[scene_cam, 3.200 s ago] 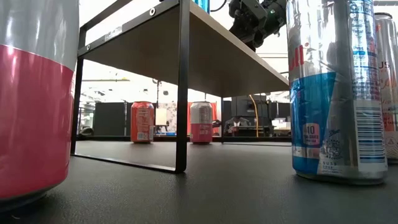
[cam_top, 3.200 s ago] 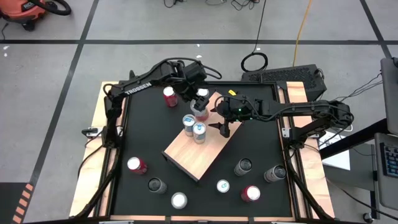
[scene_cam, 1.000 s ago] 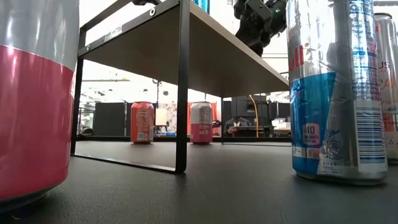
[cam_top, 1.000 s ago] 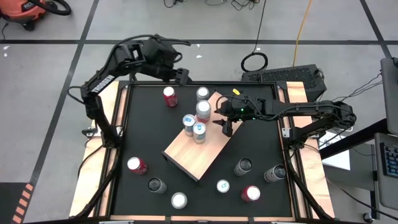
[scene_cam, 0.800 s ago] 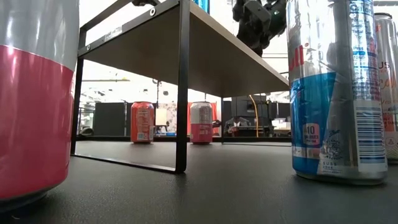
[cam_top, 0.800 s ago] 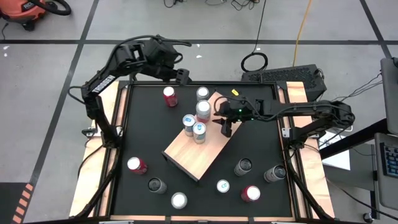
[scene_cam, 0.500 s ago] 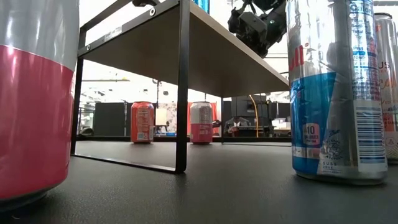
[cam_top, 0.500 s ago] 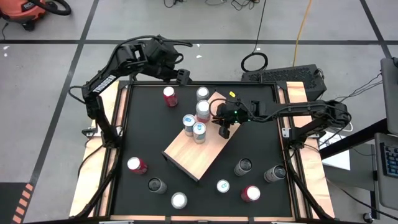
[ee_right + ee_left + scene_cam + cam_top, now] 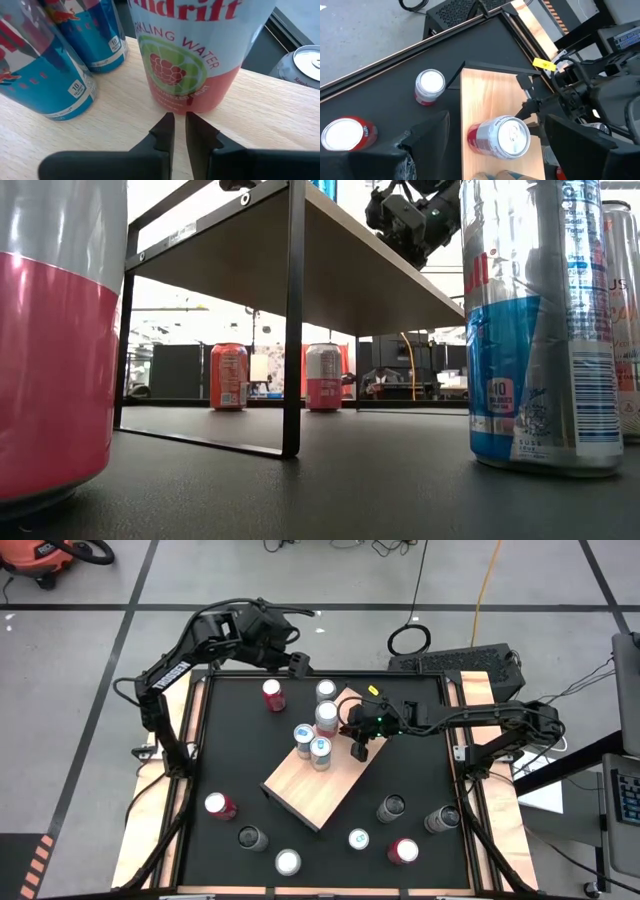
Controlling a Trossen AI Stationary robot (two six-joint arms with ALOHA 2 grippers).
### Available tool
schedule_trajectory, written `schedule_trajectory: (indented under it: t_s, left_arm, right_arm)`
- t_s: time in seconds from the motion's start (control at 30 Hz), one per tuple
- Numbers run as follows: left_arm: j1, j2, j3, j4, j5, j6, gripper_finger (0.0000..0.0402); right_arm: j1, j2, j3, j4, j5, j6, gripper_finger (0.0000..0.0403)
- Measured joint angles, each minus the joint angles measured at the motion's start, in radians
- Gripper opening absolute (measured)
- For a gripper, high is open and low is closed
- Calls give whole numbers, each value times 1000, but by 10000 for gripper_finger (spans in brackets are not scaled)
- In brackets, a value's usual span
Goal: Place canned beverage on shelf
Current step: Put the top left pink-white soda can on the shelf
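Just beyond right end effector (image 9: 179, 131): sparkling-water can (image 9: 197, 55).

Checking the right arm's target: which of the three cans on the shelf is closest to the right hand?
The red-and-white sparkling water can, nearest the shelf's far corner. The right hand sits slightly open beside it; the two blue cans stand farther away.

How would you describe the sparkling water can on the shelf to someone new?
Find the tan shelf lying slantwise mid-table. Three cans stand along its left side; the sparkling water can is nearest the far corner. It alone is white above and red below, with a raspberry picture; the two neighbours are blue.
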Motion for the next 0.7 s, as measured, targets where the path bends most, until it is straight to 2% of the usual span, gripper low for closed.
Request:
schedule_trajectory:
  t_s: [0.7]
  left_arm:
    - [-18,17,-1,7,-1,-5,325]
  right_arm:
    - [-36,0,0,3,5,-27,22]
